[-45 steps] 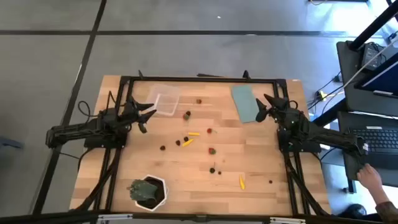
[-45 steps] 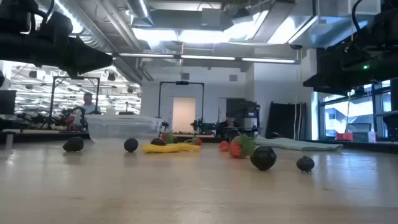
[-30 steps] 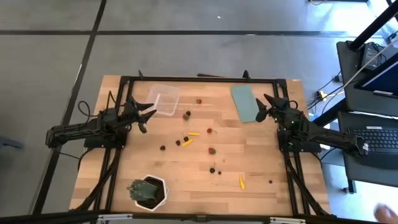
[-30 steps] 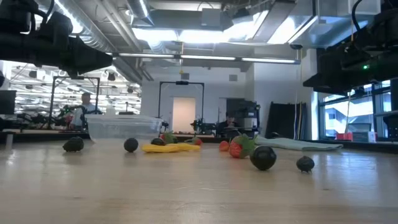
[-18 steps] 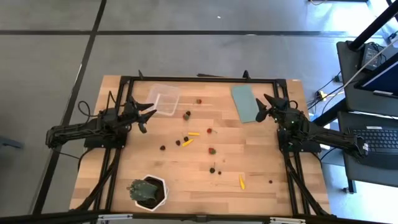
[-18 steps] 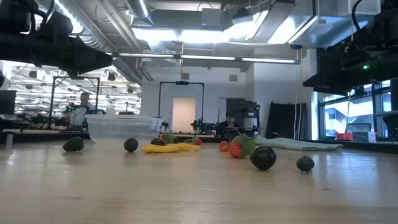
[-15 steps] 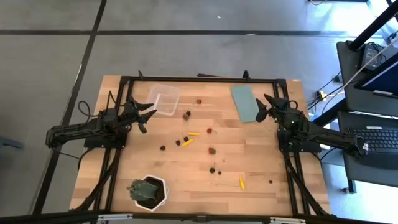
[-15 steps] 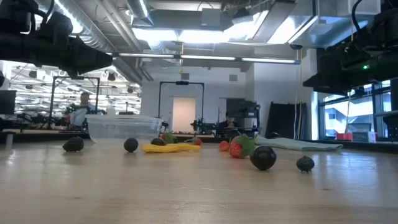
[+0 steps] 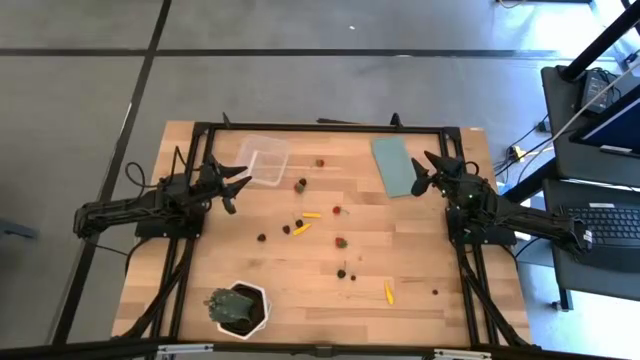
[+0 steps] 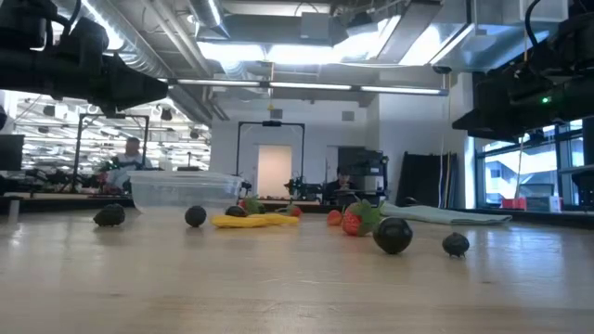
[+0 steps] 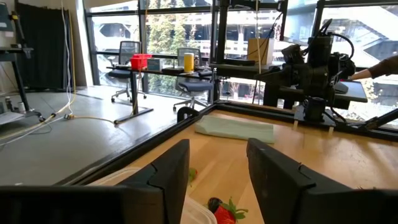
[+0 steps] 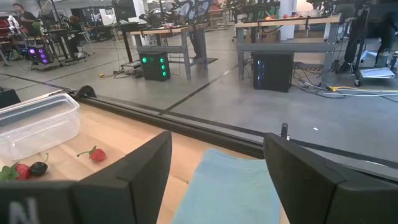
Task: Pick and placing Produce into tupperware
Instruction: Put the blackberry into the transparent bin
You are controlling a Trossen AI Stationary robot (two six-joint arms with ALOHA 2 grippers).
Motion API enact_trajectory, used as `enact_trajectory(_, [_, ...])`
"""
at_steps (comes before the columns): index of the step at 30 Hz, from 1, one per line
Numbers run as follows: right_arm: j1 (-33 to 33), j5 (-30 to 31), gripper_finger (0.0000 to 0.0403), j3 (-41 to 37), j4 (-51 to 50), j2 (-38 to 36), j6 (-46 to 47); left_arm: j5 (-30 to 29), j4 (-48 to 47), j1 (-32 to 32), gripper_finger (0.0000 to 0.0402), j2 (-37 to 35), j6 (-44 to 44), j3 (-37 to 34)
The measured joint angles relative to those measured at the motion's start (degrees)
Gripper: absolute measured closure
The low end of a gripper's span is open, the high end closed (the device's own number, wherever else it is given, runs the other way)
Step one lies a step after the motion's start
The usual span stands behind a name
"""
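Observation:
The clear tupperware (image 9: 264,160) stands on its base at the far left of the wooden table (image 9: 420,250), nothing in it. Produce lies loose across the middle: red pieces (image 9: 320,162) (image 9: 341,241), dark ones (image 9: 301,184) (image 9: 262,237), yellow-orange ones (image 9: 312,214) (image 9: 388,291). My left gripper (image 9: 238,188) hovers open, pointing level, just left of the tub with nothing between its fingers (image 11: 171,171). My right gripper (image 9: 422,174) hangs open at the right, beside the teal cloth, also holding nothing (image 12: 217,168).
A flat teal cloth (image 9: 395,165) lies at the far right. A green plant in a white pot (image 9: 238,308) stands near the front left. A black frame (image 9: 320,128) runs along the table's edges. A person (image 10: 125,158) shows in the room beyond.

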Motion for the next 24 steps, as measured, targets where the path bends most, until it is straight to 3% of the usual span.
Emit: enact_trajectory(24, [0.0,-0.01,0.0148,0.0,0.01,0.0,0.0,0.0,0.02,0.0,0.0243,0.0,-0.01,0.0])
